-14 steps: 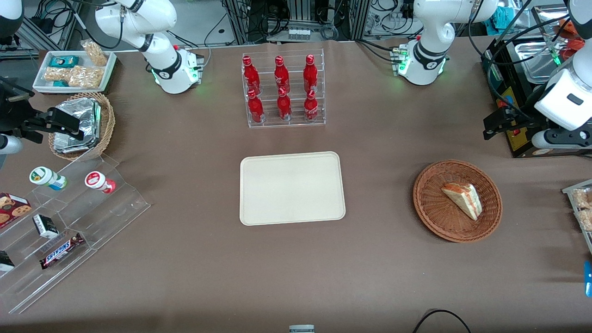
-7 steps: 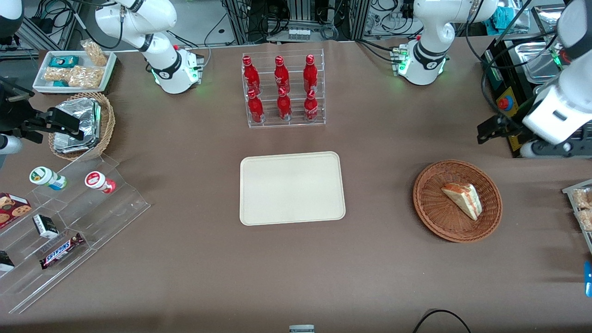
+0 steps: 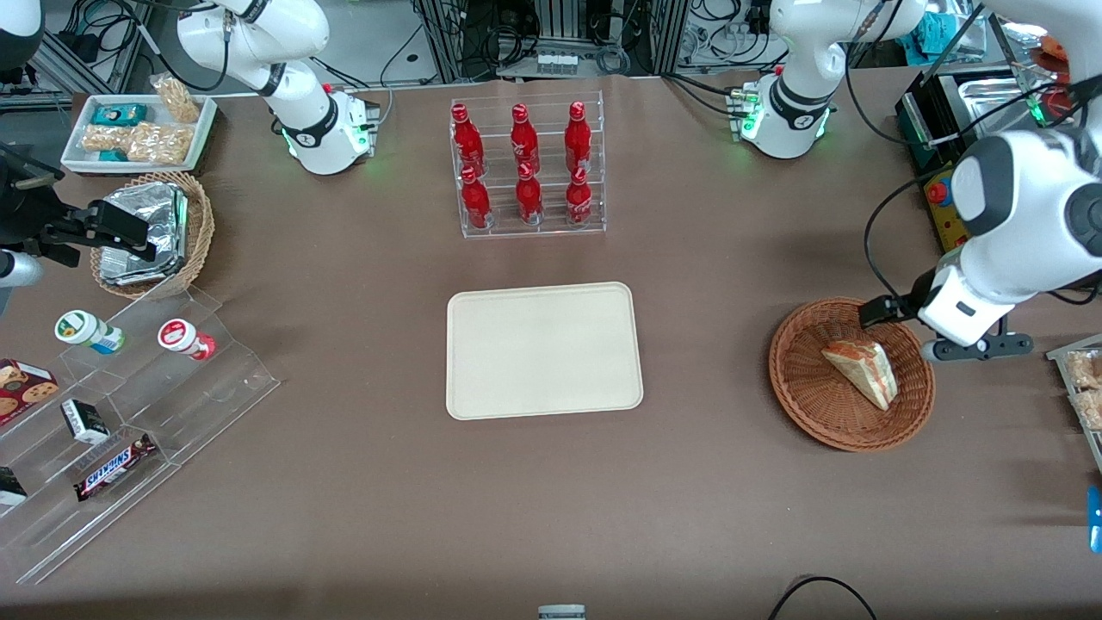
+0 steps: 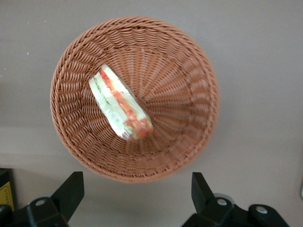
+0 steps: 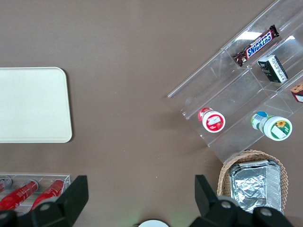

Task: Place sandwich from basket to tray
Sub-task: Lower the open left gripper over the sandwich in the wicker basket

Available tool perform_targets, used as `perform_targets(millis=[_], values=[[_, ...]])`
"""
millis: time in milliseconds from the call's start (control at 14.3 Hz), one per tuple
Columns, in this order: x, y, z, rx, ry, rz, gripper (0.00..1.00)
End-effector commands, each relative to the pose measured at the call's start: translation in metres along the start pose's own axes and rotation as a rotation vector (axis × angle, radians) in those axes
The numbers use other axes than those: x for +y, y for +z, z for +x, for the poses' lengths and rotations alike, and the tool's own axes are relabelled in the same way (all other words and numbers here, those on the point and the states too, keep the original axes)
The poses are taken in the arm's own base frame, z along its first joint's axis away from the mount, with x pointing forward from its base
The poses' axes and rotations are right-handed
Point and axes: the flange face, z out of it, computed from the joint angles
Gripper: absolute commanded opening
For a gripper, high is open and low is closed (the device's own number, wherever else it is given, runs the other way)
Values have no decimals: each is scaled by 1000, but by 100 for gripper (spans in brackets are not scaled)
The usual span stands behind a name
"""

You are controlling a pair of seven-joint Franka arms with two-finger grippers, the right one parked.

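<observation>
The sandwich lies on its side in the round reddish-brown wicker basket, toward the working arm's end of the table, a wrapped white-bread wedge showing red and orange filling. In the front view it sits toward 3 o'clock of the basket's middle, its long edge running from about 10 to 5 o'clock. The left arm's gripper hangs above the basket's rim at roughly 1 o'clock from the sandwich, clear of both. In the left wrist view the two black fingers are spread wide with nothing between them, and the basket and sandwich lie in plain sight past the fingertips, the sandwich off-centre in the weave. Nothing covers the sandwich or lies against it.

The cream tray rests flat at the table's middle, well apart from the basket, at about 9 o'clock from it, with bare brown tablecloth between them. At 12 o'clock from the tray stands a clear rack of red bottles. Toward the parked arm's end are a tan basket of foil packets, a white tray of snack bags and a stepped clear display stand with cups and a Snickers bar.
</observation>
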Motion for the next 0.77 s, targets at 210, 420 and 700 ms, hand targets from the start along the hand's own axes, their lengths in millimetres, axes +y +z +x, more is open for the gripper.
perform_targets(millis=[210, 420, 700], values=[[-31, 46, 6, 55, -150, -22, 100], [-31, 73, 10, 81, -431, -66, 100], [-30, 112, 22, 107, -749, -85, 100]])
